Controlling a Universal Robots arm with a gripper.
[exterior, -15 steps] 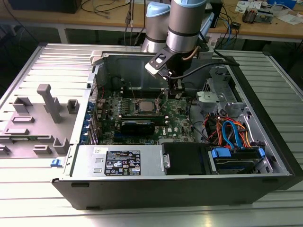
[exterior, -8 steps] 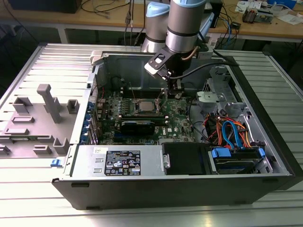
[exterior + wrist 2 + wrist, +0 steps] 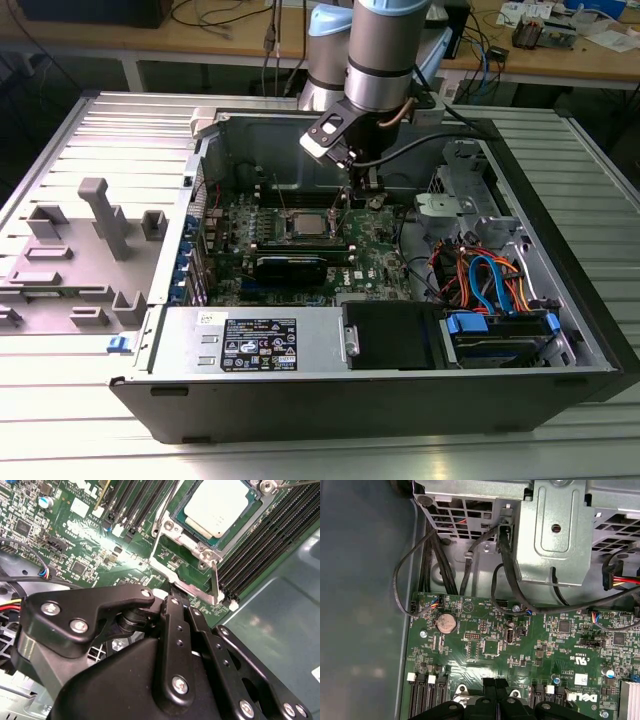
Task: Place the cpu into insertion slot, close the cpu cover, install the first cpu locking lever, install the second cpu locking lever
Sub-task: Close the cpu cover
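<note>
"Black fingers point(image 3: 173, 617) on your gripper point(image 3: 181, 602): closed?"

"Pressed together over the green motherboard point(image 3: 90, 530), with nothing visible between them."

"Your cpu point(image 3: 220, 505)?"

"Just beyond the tips, seated in the insertion slot point(image 3: 180, 525), with the silvery cpu cover point(image 3: 204, 554) framing it. Black memory slots flank it on both sides."

The exterior view looks down from high up and some way back, over a ribbed table point(image 3: 100, 130), into the whole open computer case point(image 3: 350, 415), with the arm point(image 3: 380, 50) coming in from the far side. Both wrist views sit close above the green motherboard point(image 3: 85, 545) and look past the black gripper point(image 3: 172, 596) point(image 3: 496, 685): the second wrist view faces the processor chip point(image 3: 220, 505), the first wrist view faces the board's edge and a metal bracket point(image 3: 555, 535). All three views share the motherboard point(image 3: 375, 250) point(image 3: 485, 645), and the exterior view also takes in the chip point(image 3: 305, 224).
</note>
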